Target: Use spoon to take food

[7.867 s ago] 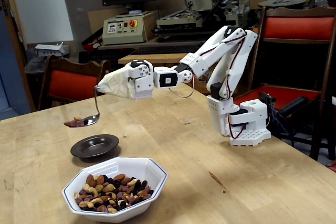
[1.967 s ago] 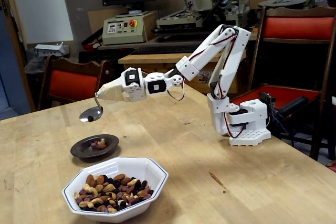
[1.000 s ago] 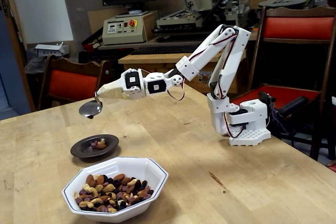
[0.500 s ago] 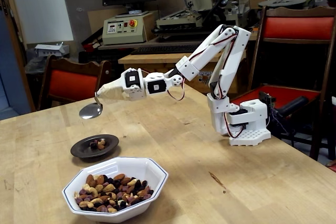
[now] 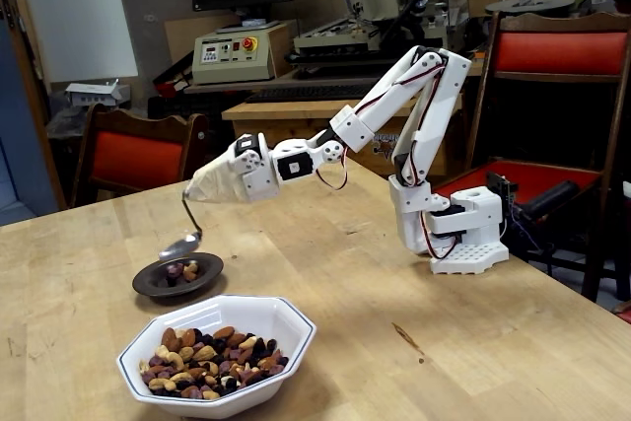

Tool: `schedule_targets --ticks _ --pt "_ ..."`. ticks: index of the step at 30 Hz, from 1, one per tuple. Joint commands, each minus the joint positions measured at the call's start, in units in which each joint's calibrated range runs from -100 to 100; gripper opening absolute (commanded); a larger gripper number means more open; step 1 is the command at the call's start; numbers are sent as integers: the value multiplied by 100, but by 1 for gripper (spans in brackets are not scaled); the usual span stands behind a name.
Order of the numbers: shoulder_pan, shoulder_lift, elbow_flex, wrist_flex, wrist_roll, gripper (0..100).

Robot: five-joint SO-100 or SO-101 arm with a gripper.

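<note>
In the fixed view the white arm reaches left over the wooden table, and its gripper (image 5: 202,187), wrapped in beige tape, is shut on the spoon's handle. The shiny spoon (image 5: 181,244) hangs down from it, its empty-looking bowl just above the rim of the small dark saucer (image 5: 148,285). A few nuts and dark bits (image 5: 180,270) lie in that saucer. The main heap of food (image 5: 209,355), almonds, cashews and dark pieces, fills the white octagonal bowl (image 5: 294,320) in front of the saucer.
The arm's white base (image 5: 463,234) is clamped at the table's right side. Red-cushioned chairs (image 5: 138,157) stand behind the table, with shop machines further back. Bare wood stretches between bowl and base.
Over eight seconds the spoon lost its load, and food now lies in the saucer. In the last half second the gripper tilted down and lowered the spoon close to the saucer.
</note>
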Motion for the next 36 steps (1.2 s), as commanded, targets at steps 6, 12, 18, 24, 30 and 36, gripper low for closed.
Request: schedule_targets --ticks 6,12,18,24,30,36 --pt "-63 -526 -713 1470 -371 4" --pt "-77 -1664 -1262 1929 -366 4" --pt "-85 -2366 -1341 2134 -366 4" --pt "-107 -2605 -1341 2964 -405 4" --pt "-507 -3179 -1341 3810 -405 4" --pt "-1033 -4188 -1341 4372 -405 4"
